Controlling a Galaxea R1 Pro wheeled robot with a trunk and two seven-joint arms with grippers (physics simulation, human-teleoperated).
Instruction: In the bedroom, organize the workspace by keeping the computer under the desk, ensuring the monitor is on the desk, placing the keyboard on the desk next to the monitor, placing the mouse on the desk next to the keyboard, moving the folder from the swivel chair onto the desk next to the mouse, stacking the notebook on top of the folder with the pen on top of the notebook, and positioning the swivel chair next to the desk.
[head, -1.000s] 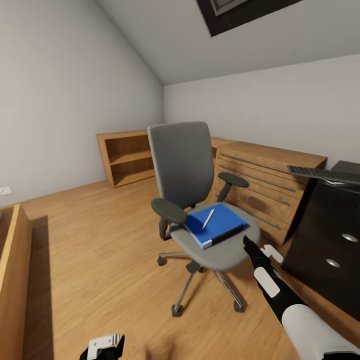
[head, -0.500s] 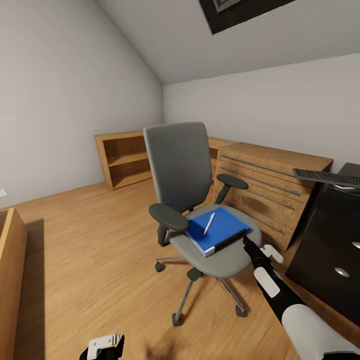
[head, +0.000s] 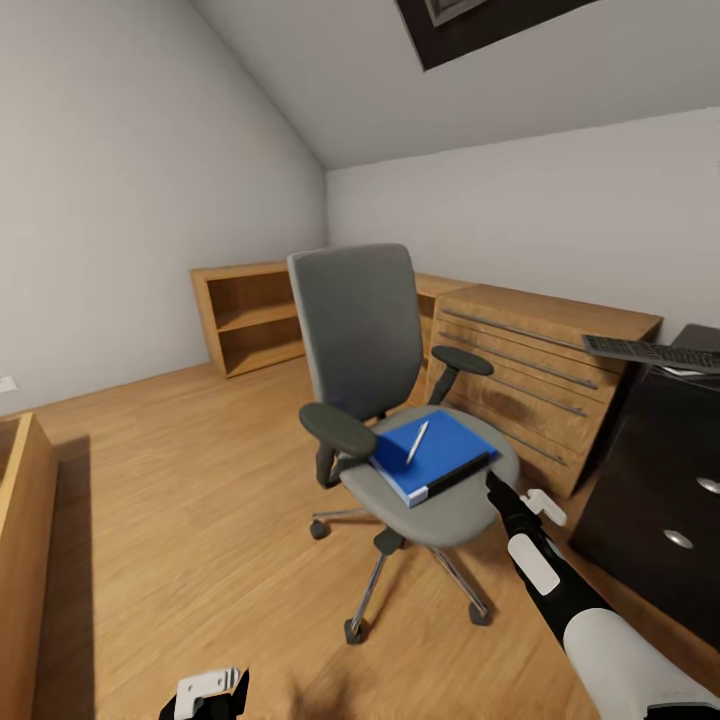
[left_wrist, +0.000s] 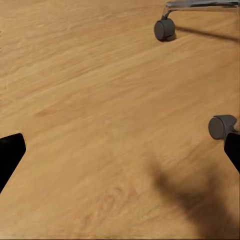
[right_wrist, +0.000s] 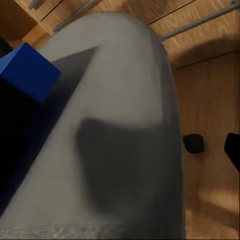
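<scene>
Folder (head: 428, 455) flat blue rectangle, slim pale pen (head: 417, 440) atop, grey seat; both jaws spread wide.

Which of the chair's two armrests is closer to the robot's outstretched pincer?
The armrest beside the wooden drawer cabinet, across the blue folder from the other armrest, is closer to the right pincer.

You see one chair (head: 400, 400), one blue folder (head: 432, 455), one pen (head: 417, 441), one keyboard (head: 650, 352), one open shelf unit (head: 252, 315), one wooden drawer cabinet (head: 530, 385), two armrests (head: 338, 428), two grippers (head: 497, 487).
</scene>
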